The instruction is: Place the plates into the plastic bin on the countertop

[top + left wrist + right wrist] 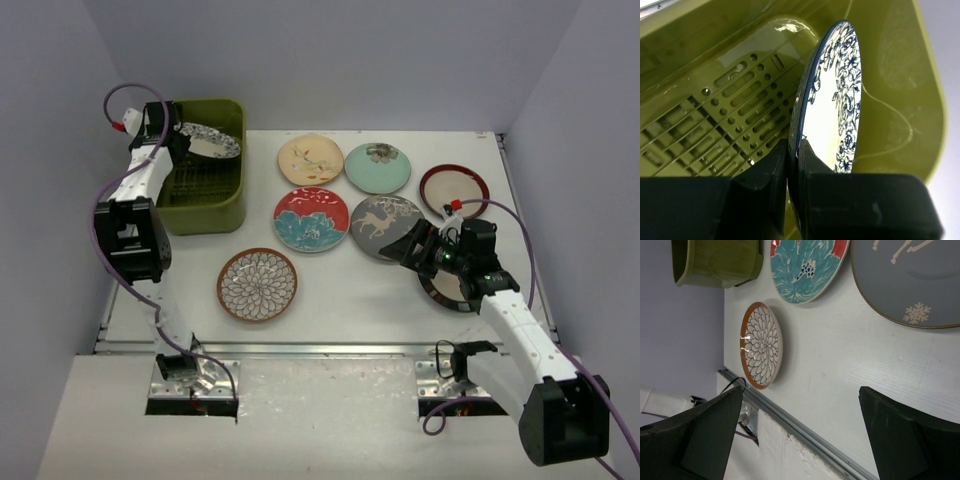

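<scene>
My left gripper pinches the floral plate by its rim, tilted inside the bin, right gripper open; it can be released from here.

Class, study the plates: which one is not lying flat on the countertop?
The blue-and-white floral plate, clamped by its rim in the left end effector and tilted up at the plastic bin. All the others lie flat on the countertop.

Even, bright light; wrist-view foregrounds perhaps slightly blurred.
</scene>
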Tool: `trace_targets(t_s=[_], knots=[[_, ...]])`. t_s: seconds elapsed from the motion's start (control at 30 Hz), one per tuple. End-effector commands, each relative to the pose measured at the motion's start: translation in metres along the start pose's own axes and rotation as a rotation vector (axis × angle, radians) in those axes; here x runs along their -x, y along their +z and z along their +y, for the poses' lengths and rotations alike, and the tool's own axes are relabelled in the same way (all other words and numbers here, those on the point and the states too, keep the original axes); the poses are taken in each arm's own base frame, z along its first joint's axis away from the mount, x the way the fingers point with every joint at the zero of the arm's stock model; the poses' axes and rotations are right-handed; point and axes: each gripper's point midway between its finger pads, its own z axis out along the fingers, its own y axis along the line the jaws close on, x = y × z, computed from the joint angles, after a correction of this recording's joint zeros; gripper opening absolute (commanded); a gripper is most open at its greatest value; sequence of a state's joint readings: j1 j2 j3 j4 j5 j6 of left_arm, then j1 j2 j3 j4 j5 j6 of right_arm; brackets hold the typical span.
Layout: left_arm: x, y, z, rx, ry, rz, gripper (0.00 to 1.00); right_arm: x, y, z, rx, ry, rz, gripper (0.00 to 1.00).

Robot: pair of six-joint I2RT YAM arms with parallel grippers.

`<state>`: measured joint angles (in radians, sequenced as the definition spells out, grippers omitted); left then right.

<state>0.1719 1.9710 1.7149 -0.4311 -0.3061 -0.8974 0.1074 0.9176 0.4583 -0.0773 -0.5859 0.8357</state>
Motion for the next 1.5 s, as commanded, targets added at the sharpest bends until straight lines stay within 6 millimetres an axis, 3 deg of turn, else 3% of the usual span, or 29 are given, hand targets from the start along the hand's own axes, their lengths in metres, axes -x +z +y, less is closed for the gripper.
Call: trace_targets(t_s=[0.0, 0.1, 0.27, 0.37, 0.4, 0.43, 0.47, 0.6, 0.8, 0.93, 1.0, 1.03, 1.13, 1.2, 1.27, 1.3, 1.33, 1.47], knots=[[0.058, -0.012, -0.063, -0.202, -0.085, -0.162, 0.00, 0.019, -0.001, 0.008, 0.003, -0.071, -0.067, 0.99], [0.044, 0.006, -0.055, -0.177, -0.052, -0.124, 0.02, 0.018, -0.001, 0.000, -0.026, -0.065, -0.075, 0.99], [0.029, 0.022, -0.043, -0.147, -0.026, -0.091, 0.30, 0.013, 0.001, -0.003, -0.026, -0.048, -0.070, 0.99], [0.035, 0.017, -0.040, -0.122, -0.014, -0.106, 0.62, 0.013, 0.001, -0.005, -0.032, -0.049, -0.065, 0.99], [0.037, 0.015, -0.040, -0.113, -0.001, -0.109, 0.68, 0.012, 0.001, -0.006, -0.037, -0.048, -0.060, 0.99], [0.042, 0.011, -0.042, -0.106, 0.013, -0.113, 0.90, 0.012, 0.002, -0.007, -0.041, -0.049, -0.054, 0.99], [0.045, 0.008, -0.042, -0.094, 0.022, -0.115, 1.00, 0.012, 0.002, -0.008, -0.045, -0.048, -0.050, 0.99], [0.059, -0.010, -0.036, -0.035, 0.042, -0.130, 1.00, 0.012, 0.004, -0.016, -0.092, -0.040, -0.032, 0.99], [0.080, -0.055, -0.029, -0.028, 0.056, -0.177, 1.00, 0.022, 0.004, -0.037, -0.248, -0.043, 0.000, 0.99], [0.094, -0.107, -0.034, -0.102, 0.055, -0.183, 1.00, 0.035, 0.008, -0.057, -0.353, 0.002, -0.029, 0.99], [0.091, -0.134, -0.038, -0.172, 0.062, -0.150, 1.00, 0.036, 0.015, -0.061, -0.347, 0.033, -0.030, 0.99], [0.088, -0.148, -0.039, -0.212, 0.064, -0.127, 1.00, 0.034, 0.021, -0.061, -0.322, 0.049, -0.012, 0.99], [0.060, -0.193, -0.041, -0.410, 0.081, -0.038, 1.00, 0.036, 0.044, -0.029, -0.090, 0.063, 0.013, 0.99], [0.029, -0.221, -0.035, -0.578, 0.094, 0.031, 1.00, 0.023, 0.061, -0.022, -0.040, 0.109, 0.076, 0.99], [0.016, -0.262, -0.033, -0.747, 0.113, 0.047, 1.00, 0.028, 0.074, -0.008, -0.004, 0.087, 0.066, 0.99], [-0.005, -0.255, -0.015, -0.730, 0.131, 0.093, 1.00, 0.028, 0.082, 0.005, 0.034, 0.093, 0.055, 0.99], [-0.012, -0.268, -0.009, -0.765, 0.171, 0.099, 1.00, 0.022, 0.087, 0.003, 0.029, 0.117, 0.055, 0.99], [-0.057, -0.266, 0.022, -0.741, 0.321, 0.206, 1.00, 0.017, 0.097, -0.003, -0.042, 0.191, -0.048, 0.99]])
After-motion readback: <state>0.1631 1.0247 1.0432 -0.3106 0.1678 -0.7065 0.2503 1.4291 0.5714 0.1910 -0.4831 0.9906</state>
